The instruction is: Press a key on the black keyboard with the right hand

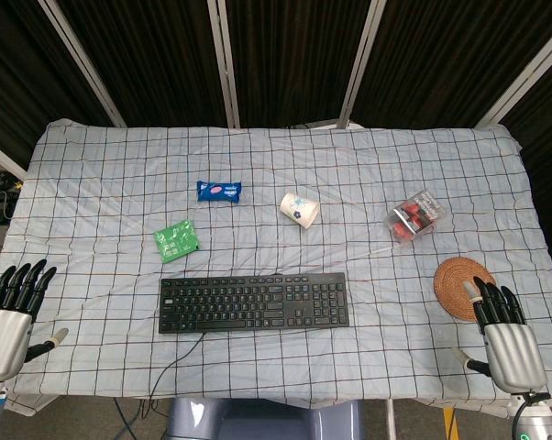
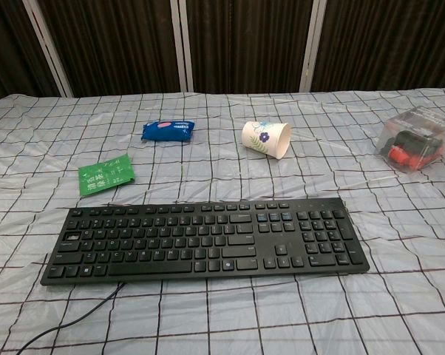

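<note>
The black keyboard [image 1: 254, 302] [image 2: 206, 238] lies flat near the table's front edge, its cable trailing off the front left. My right hand [image 1: 502, 334] hovers at the front right corner, well to the right of the keyboard, fingers stretched out and apart, holding nothing. At the front left corner my left hand [image 1: 10, 313] is likewise spread and empty. Neither hand shows in the chest view.
A round woven coaster [image 1: 463, 287] lies just beyond my right hand. Behind the keyboard are a tipped paper cup [image 1: 300, 208] [image 2: 266, 139], a blue packet [image 1: 219, 191] [image 2: 168, 131], a green packet [image 1: 175, 240] [image 2: 106, 174] and a clear box with red contents [image 1: 415, 216] [image 2: 415, 141].
</note>
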You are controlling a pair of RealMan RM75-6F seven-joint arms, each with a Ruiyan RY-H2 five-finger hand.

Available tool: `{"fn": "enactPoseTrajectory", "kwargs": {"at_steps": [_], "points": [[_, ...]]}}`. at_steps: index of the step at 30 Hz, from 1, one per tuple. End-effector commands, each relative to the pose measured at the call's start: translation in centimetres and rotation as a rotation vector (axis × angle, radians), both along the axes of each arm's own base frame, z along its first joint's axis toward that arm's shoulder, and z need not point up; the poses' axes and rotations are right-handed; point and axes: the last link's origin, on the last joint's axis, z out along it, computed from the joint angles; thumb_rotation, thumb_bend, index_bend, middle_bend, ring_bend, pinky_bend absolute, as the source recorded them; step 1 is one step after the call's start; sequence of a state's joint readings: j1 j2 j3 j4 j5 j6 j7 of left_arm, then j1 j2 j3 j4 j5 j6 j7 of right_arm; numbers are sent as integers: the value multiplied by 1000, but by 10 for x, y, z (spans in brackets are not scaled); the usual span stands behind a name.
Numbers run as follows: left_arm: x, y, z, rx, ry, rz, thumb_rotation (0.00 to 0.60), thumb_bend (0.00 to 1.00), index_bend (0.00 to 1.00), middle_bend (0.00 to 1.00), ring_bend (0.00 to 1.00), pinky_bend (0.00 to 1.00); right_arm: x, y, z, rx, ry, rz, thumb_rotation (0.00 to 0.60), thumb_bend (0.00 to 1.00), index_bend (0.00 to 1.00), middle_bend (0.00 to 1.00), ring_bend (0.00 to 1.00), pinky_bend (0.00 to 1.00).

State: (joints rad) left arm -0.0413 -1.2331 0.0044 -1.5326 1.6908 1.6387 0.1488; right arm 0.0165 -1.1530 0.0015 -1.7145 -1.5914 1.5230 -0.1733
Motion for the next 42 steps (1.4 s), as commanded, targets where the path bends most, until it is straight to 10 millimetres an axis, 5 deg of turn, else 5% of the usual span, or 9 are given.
{"fn": "enactPoseTrajectory", "kwargs": {"at_steps": [1, 24, 27, 29, 32, 38, 42], "points": [[0, 0, 0, 0, 0, 0, 600, 72, 0, 0, 0, 0, 0, 0, 0, 2, 0, -1, 600, 88, 0, 0, 0, 0], [-1, -1, 3, 9, -9, 7, 600, 76, 0, 0, 0, 0, 14, -3, -9, 70, -10, 30, 600, 87, 0, 17, 3, 12], [-2, -1, 4, 15, -14, 8, 600, 76, 0, 0, 0, 0, 23, -9, -9, 76, -38, 42, 600, 91, 0, 220, 182, 230], [-2, -1, 5, 17, -13, 7, 600, 75, 0, 0, 0, 0, 31, -14, -11, 92, -65, 52, 600, 100, 1, 489, 453, 473], [-1, -1, 5, 23, -15, 3, 600, 75, 0, 0, 0, 0, 55, -27, -20, 166, -106, 85, 600, 132, 18, 714, 665, 605], [-2, 0, 5, 25, -18, 6, 600, 78, 0, 0, 0, 0, 82, -39, -34, 257, -115, 82, 600, 368, 89, 832, 805, 682], [-2, 1, 6, 28, -18, 8, 600, 79, 0, 0, 0, 0, 92, -41, -49, 372, -60, 73, 600, 412, 91, 836, 818, 683]]}}
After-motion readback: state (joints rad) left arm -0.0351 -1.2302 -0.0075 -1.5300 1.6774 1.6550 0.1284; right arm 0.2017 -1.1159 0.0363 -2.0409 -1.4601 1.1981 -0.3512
